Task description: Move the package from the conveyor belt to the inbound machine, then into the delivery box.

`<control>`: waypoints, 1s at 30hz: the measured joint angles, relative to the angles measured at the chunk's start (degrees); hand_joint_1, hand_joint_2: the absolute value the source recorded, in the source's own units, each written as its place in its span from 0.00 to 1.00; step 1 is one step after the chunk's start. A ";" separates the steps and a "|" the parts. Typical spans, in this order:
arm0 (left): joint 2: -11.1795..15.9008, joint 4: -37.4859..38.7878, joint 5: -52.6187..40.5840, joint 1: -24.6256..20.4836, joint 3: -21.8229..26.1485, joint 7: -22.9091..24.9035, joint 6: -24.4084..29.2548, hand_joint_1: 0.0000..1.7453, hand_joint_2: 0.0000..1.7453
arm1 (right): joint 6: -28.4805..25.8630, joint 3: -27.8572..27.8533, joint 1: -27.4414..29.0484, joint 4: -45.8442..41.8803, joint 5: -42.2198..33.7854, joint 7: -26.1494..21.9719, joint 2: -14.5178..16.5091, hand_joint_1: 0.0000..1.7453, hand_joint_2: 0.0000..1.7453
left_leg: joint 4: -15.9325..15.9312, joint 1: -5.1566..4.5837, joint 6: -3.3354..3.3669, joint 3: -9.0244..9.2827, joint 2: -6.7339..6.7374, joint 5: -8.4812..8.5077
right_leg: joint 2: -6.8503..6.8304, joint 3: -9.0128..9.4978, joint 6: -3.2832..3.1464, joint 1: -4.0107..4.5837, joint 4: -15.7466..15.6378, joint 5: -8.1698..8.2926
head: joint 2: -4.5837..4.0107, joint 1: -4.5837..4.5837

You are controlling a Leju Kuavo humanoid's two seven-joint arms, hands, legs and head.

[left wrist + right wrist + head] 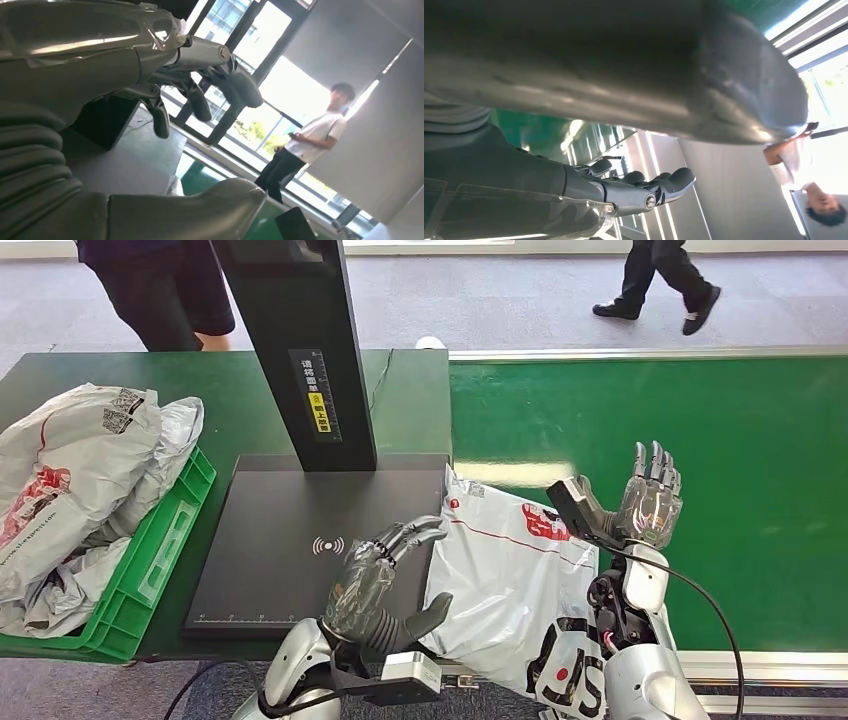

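Beside the scanner (315, 545), its near right edge, we see the package (505, 575): a white poly bag with red print, lying flat, 1 corner overlapping the scanner's black plate and the rest reaching toward the belt (700, 440). Our left hand (385, 585) hovers at the bag's edge nearest the scanner, fingers spread and thumb apart, gripping nothing. Our right hand (640, 502) stands raised on the bag's far side from the scanner, palm turned inward, fingers straight, also released. We judge the bag is only partly on the scanner plate, so the first leg of the task looks unfinished. The risk from here: the slick film may slide or crumple if the 2 palms press unevenly, and a loose flap could droop off the near edge. The green box (150, 570), left of the scanner, already brims with bags (75, 470), so ours could slip off that heap
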 joint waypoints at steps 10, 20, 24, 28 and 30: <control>2.41 -0.22 -12.95 0.33 0.10 10.60 -22.43 0.00 0.00 | 0.00 0.05 -0.17 -0.04 -0.14 0.00 0.46 0.00 0.00 | 0.01 0.00 0.01 0.00 0.01 0.01 | 0.00 -0.01 0.00 -0.01 0.00 0.01 | 0.00 0.00; 3.16 8.22 -13.62 -3.10 -1.51 8.52 -26.52 0.00 0.00 | 0.00 0.92 -0.26 -0.09 -1.00 -0.40 0.99 0.00 0.00 | 0.01 0.00 0.01 -0.01 0.00 0.02 | 0.00 -0.02 0.00 0.00 0.00 0.01 | 0.00 0.01; 3.14 11.91 -13.65 -5.15 -2.50 8.13 -27.60 0.00 0.00 | 0.00 1.28 -0.61 -0.09 -1.46 -1.08 1.26 0.00 0.00 | 0.01 0.00 0.01 -0.01 0.01 0.02 | 0.01 -0.03 0.01 0.00 0.00 0.03 | 0.00 0.00; 2.79 16.32 -14.26 -7.54 -3.70 7.69 -27.04 0.00 0.00 | 0.01 2.02 -1.03 -0.09 -1.51 -1.17 1.58 0.00 0.00 | 0.02 0.00 0.01 -0.01 0.01 0.02 | 0.01 -0.03 0.01 0.00 0.00 0.03 | 0.00 -0.01; 2.43 18.71 -14.42 -8.67 -4.20 7.39 -25.90 0.00 0.00 | 0.00 2.34 -1.10 -0.09 -1.51 -1.17 1.75 0.00 0.00 | 0.01 0.00 0.01 -0.01 0.01 0.02 | 0.01 -0.03 0.01 0.00 0.00 0.03 | 0.00 -0.01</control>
